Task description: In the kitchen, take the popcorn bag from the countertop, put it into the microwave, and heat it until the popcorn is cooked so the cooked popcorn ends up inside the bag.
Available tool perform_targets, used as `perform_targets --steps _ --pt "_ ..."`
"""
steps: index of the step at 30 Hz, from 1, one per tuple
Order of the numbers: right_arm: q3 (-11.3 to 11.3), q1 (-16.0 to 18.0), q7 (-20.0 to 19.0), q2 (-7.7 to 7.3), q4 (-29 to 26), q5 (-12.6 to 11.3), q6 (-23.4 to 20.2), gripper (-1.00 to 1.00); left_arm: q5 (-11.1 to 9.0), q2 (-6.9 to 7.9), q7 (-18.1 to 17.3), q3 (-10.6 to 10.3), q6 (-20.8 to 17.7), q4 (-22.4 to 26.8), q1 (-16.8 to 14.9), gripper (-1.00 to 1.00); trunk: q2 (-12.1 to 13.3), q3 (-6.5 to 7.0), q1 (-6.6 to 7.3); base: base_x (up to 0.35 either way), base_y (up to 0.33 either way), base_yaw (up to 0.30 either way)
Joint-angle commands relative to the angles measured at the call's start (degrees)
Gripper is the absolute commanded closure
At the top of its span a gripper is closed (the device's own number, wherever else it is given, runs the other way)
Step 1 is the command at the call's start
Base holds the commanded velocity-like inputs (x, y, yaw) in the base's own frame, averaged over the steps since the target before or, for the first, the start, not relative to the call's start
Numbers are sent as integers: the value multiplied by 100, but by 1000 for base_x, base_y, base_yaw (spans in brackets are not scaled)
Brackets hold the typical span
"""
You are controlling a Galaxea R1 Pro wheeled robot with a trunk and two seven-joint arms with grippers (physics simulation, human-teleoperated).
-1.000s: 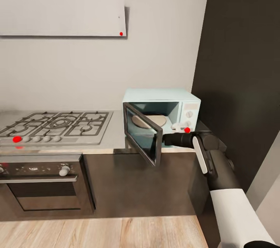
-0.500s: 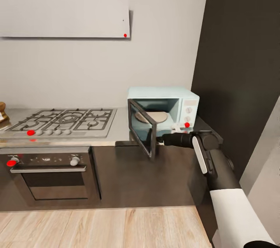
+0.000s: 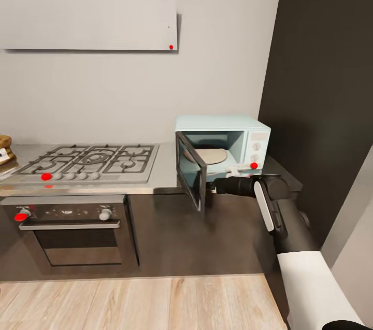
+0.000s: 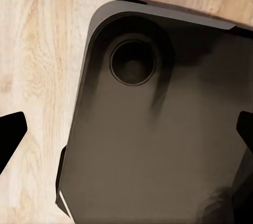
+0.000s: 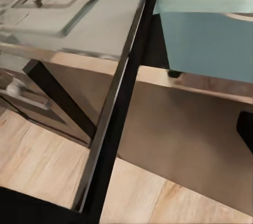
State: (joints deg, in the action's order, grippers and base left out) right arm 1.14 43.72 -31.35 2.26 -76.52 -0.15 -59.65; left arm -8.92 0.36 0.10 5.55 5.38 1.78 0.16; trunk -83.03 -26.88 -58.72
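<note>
— Pale-blue microwave (image 3: 223, 144) stands open at the worktop's (image 3: 165, 174) right end; where's the popcorn bag (image 3: 5, 148)?
— Far left edge, well away from the right fingers (image 3: 213, 185), whose opening cannot be told.

- Right arm (image 3: 282, 216): matte black forearm, rounded, with a long white stripe down its side.
- Nearest the camera, the same arm widens into a smooth white cylindrical sleeve (image 3: 311, 288).
- Wrist beside the microwave (image 3: 223, 143): a dark tubular segment, with small white parts at the tip.
- Base plate (image 4: 158, 129): dark grey, rounded corners, a round recessed socket near one corner.
- Left pincer fingers (image 4: 10, 134): black, pointed tips.
</note>
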Motion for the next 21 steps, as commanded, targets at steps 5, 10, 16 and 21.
perform_targets --steps 5,10,16,21 --pt "-8 5 -12 -5 -3 -29 -35 -100 -5 -1 -1 42 7 7 2 -100 -3 -5 0 0 152 0" --pt "-10 5 -12 -6 -3 -35 -35 -100 -5 -1 -1 42 7 7 2 -100 -3 -5 0 0 151 0" --pt "-15 5 -19 -6 -3 -37 -35 -100 -5 -1 -1 42 7 7 2 -100 -3 -5 0 0 151 0" --pt "-16 5 -20 -14 -3 -37 -35 -100 -5 -1 -1 42 7 7 2 -100 -3 -5 0 0 151 0"
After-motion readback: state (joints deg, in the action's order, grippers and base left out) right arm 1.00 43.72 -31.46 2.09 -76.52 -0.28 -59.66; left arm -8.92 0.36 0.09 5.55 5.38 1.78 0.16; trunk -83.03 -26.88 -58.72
